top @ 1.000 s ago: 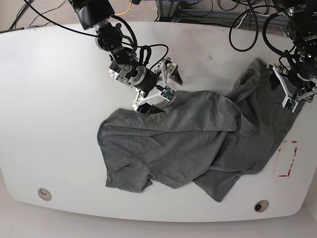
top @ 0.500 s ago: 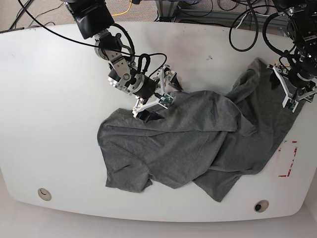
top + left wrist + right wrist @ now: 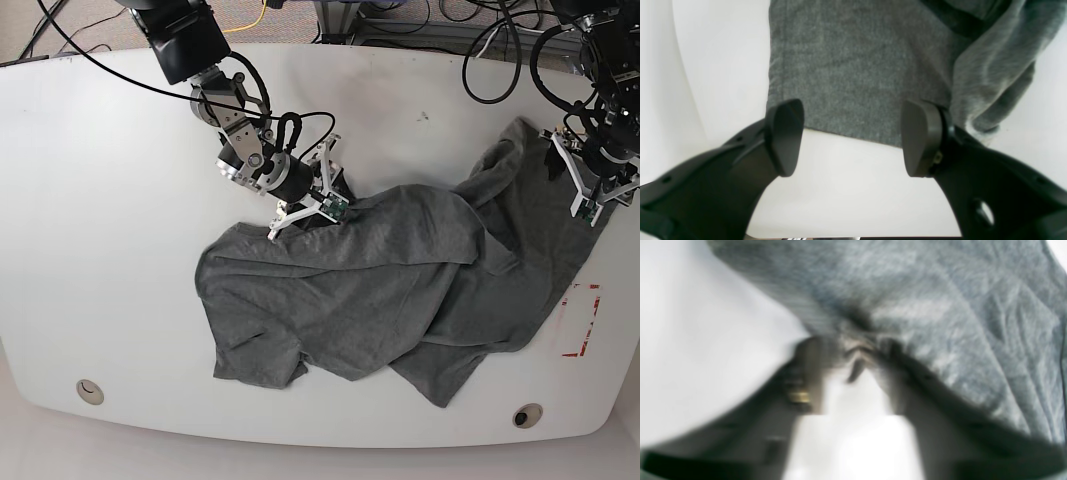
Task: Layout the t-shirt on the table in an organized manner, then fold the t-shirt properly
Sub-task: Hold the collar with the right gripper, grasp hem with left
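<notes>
- Left wrist view: the left gripper [image 3: 851, 138] was spread wide with nothing between its jaws. It hung over a straight hem edge of the grey t-shirt [image 3: 853, 63], which lay flat on the white table [image 3: 846, 186]. A bunched roll of cloth sat to the right of that edge.
- Right wrist view: the picture was blurred. The right gripper [image 3: 853, 373] looked pinched on a small fold at the t-shirt's edge, though the blur left some doubt.
- Base view: the t-shirt lay crumpled across the middle and right of the table, with layers overlapping. The right gripper [image 3: 305, 205] was at the cloth's far left edge, and the left gripper [image 3: 590, 185] at its far right edge, beside the red dashed mark [image 3: 581, 320].
- Judgement: the layout step was in hand. To do it well, the pinched edge should be drawn outward low and slowly, while the other arm secures its hem, so the overlapped layers slide apart instead of bunching.
</notes>
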